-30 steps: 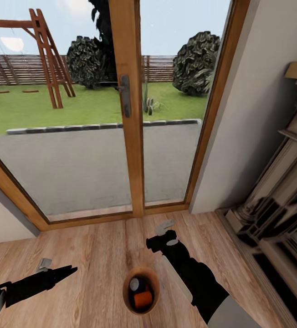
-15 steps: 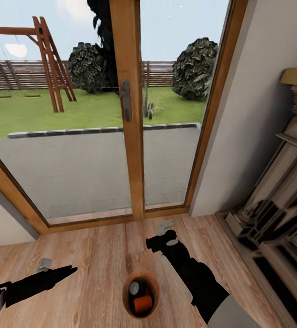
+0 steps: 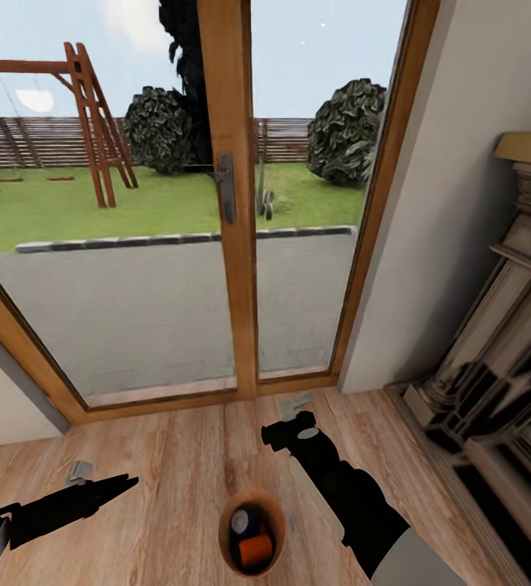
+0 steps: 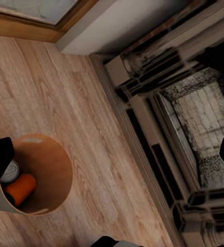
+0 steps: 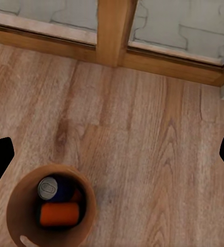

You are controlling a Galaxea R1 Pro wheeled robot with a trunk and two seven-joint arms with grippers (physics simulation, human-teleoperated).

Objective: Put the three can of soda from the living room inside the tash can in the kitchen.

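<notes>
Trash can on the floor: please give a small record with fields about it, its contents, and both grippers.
bin: trash can, upright on the wood floor
contents seen: dark blue can, orange can
third can: a hint of orange behind the blue one, unclear
left gripper: open, empty
right gripper: open, empty
surroundings: glass doors, fireplace
</notes>
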